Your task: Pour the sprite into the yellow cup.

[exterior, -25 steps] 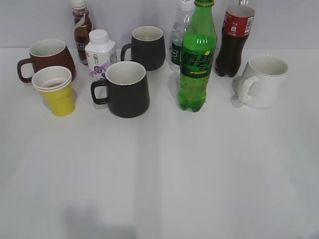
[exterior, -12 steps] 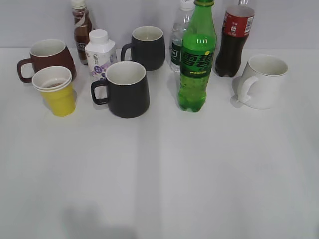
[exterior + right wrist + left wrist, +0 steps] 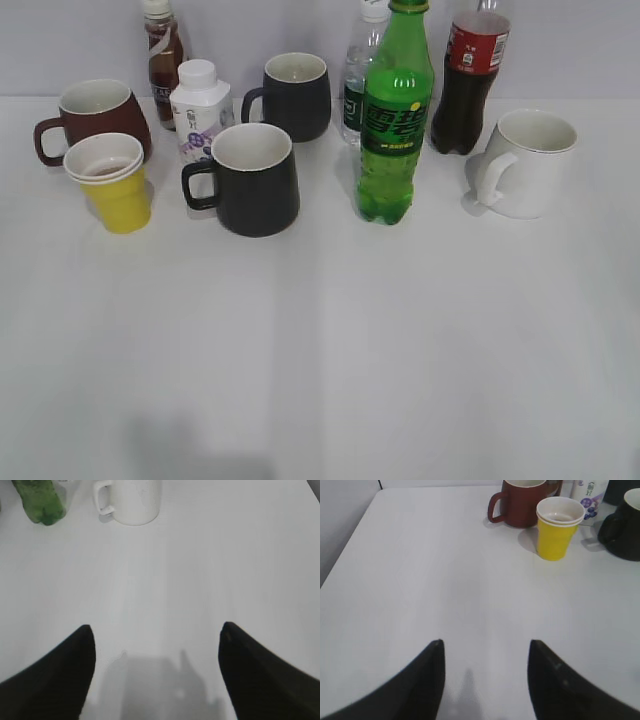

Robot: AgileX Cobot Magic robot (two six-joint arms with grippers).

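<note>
The sprite, a tall green bottle with a green cap and dark green label, stands upright at the back middle of the table; its base shows in the right wrist view. The yellow cup stands at the left in front of the brown-red mug; it also shows in the left wrist view. My left gripper is open and empty over bare table, well short of the cup. My right gripper is open and empty over bare table, short of the bottle. Neither gripper shows in the exterior view.
A brown-red mug, two black mugs, a white mug, a small white milk bottle, a brown drink bottle, a clear water bottle and a cola bottle crowd the back. The table's left edge is near.
</note>
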